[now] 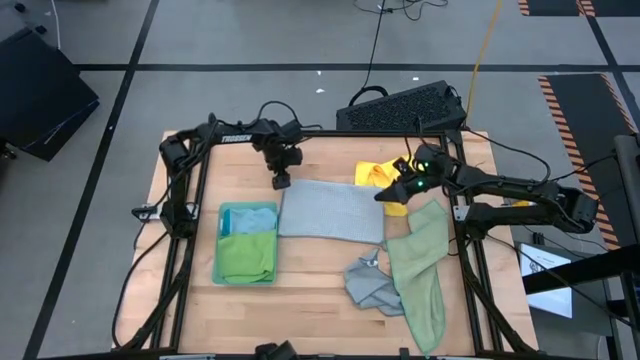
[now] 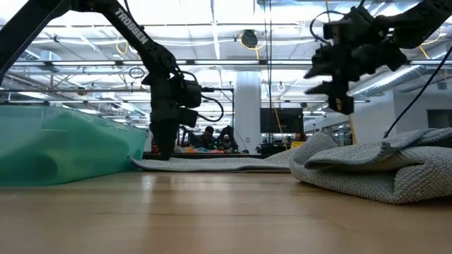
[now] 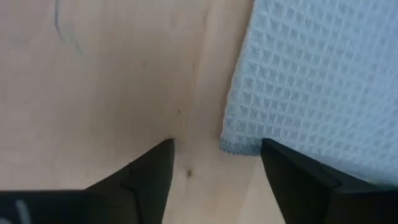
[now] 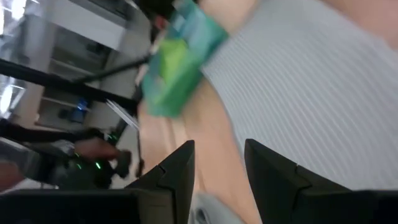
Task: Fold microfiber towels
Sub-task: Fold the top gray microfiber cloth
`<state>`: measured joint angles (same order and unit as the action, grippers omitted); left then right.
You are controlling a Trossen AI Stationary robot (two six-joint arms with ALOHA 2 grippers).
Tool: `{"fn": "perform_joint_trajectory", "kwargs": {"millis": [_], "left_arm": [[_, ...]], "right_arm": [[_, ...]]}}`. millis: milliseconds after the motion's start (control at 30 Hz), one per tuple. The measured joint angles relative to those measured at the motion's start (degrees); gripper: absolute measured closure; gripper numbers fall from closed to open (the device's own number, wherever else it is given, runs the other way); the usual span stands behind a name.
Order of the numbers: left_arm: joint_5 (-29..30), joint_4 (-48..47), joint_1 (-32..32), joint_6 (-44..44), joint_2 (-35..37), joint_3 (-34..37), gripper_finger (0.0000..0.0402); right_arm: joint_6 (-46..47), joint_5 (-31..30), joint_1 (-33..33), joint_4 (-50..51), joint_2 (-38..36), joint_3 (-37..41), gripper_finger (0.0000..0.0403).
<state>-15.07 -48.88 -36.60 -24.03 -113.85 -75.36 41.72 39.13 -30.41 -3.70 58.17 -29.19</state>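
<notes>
I'm holding the left gripper (image 1: 281,181) low over the table (image 1: 300,290), its fingers (image 3: 146,180) apart and straddling the far left corner of the flat light blue towel (image 1: 332,209), nothing clamped. The right gripper (image 1: 385,194) is hovering above that towel's right edge, fingers parted and empty. Folded towels (image 1: 247,243) are sitting stacked to the left; the sage green towel (image 1: 420,270) and grey towel (image 1: 370,285) are lying crumpled on the right.

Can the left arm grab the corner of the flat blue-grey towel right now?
Probably yes. The left gripper sits low over the light blue towel, its jaws open on either side of the towel's corner, with only bare table around and nothing blocking it.
</notes>
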Motion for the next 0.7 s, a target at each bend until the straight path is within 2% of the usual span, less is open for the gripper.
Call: {"fn": "perform_joint_trajectory", "kwargs": {"millis": [100,200,400,467,700], "left_arm": [[2.18,1.18,1.49,-3.17,0.14,0.69,0.0207],[3.08,2.69,2.62,-4.43,0.18,1.05,0.0268],[-0.86,4.58,4.03,-4.05,-0.02,1.15,0.0381],[-2.08,3.68,4.07,-3.16,-0.08,1.18,0.0393],[-0.28,2.41,4.23,0.55,0.52,1.26,0.0376]], "right_arm": [[0.71,-1.26,0.00,-2.41,0.02,-1.89,0.0269],[-0.50,-3.47,0.00,-2.13,0.17,-5.01,0.0269],[-2.45,-4.57,-0.86,-2.09,2.29,-10.45,0.0269],[-2.93,-4.57,-1.36,-1.88,3.11,-10.83,0.0269],[-3.61,-2.89,-2.34,-0.92,4.78,-10.84,0.0269]]}}
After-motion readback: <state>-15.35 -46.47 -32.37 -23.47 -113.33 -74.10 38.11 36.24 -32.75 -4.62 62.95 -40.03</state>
